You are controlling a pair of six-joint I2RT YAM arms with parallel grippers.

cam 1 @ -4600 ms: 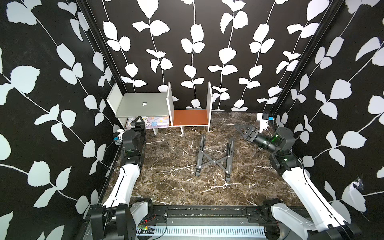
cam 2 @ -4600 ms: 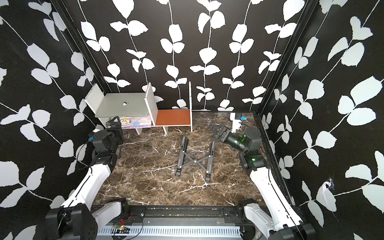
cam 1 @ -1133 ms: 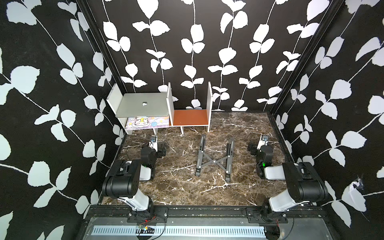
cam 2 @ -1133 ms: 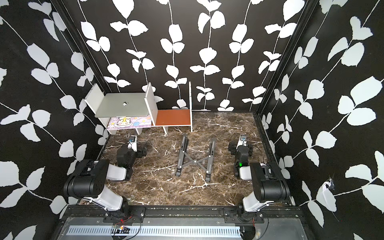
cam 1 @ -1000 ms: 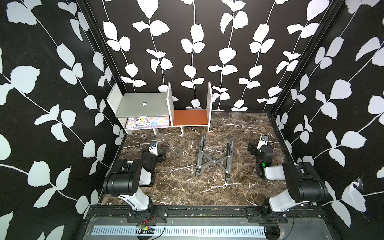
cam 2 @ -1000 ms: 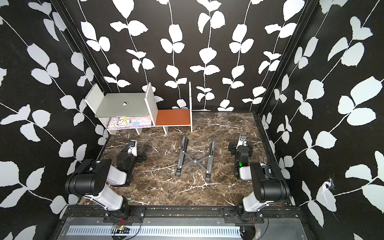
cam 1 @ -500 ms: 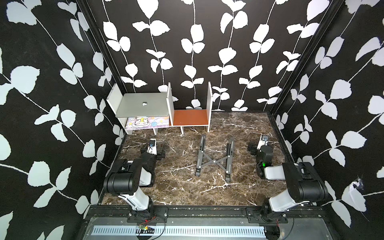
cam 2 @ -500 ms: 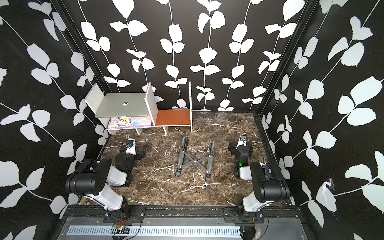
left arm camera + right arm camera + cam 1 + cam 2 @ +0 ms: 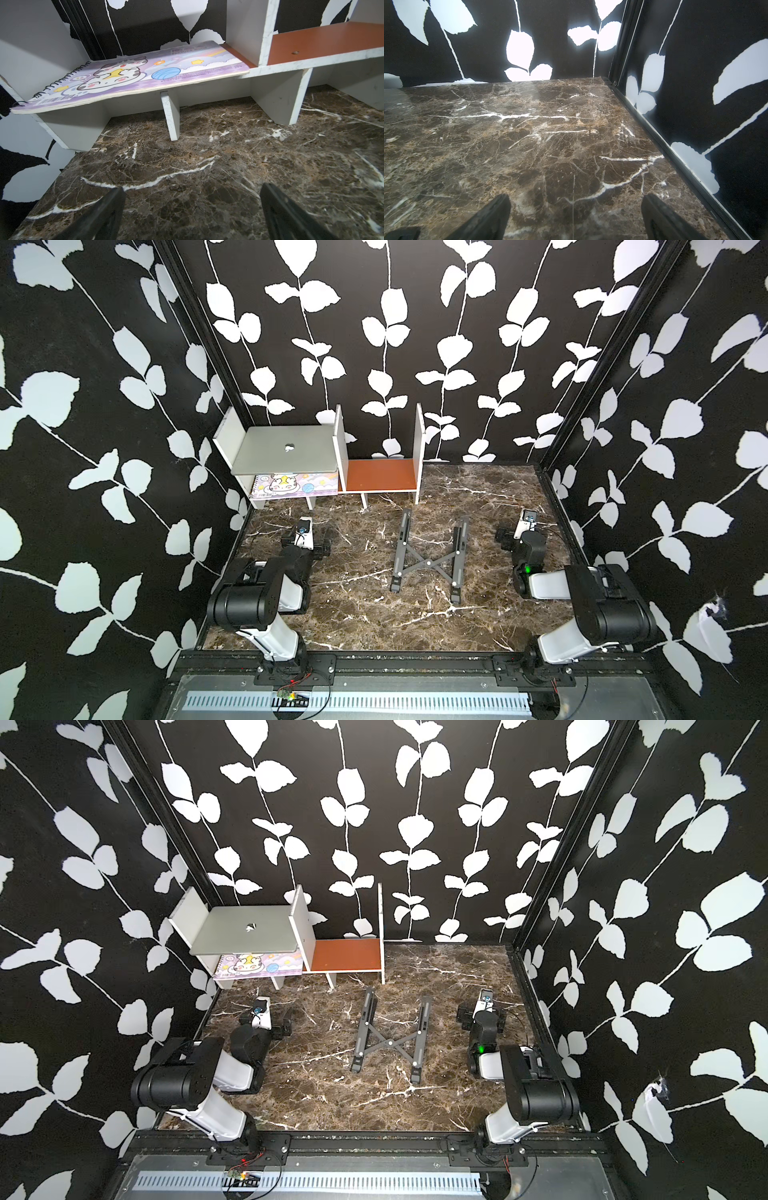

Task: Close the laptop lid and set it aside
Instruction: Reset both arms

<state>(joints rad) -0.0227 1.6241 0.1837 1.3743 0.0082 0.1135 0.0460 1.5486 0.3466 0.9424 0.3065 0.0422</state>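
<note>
state: laptop [image 9: 284, 450] shut, perched in shelf [image 9: 419, 448] above cat notebook [image 9: 291, 485] | left gripper [image 9: 192, 189] spread, empty | right gripper [image 9: 574, 198] spread, empty | risk: perch looks unsteady; a bump could drop it

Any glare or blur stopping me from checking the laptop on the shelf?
In both top views the laptop is evenly lit and sharp, logo readable, walls splayed by wide-angle distortion. Left wrist view: the notebook is crisp, laptop out of frame. Right wrist view: white wall leaves blown out, pale sheen on the marble table.
</note>
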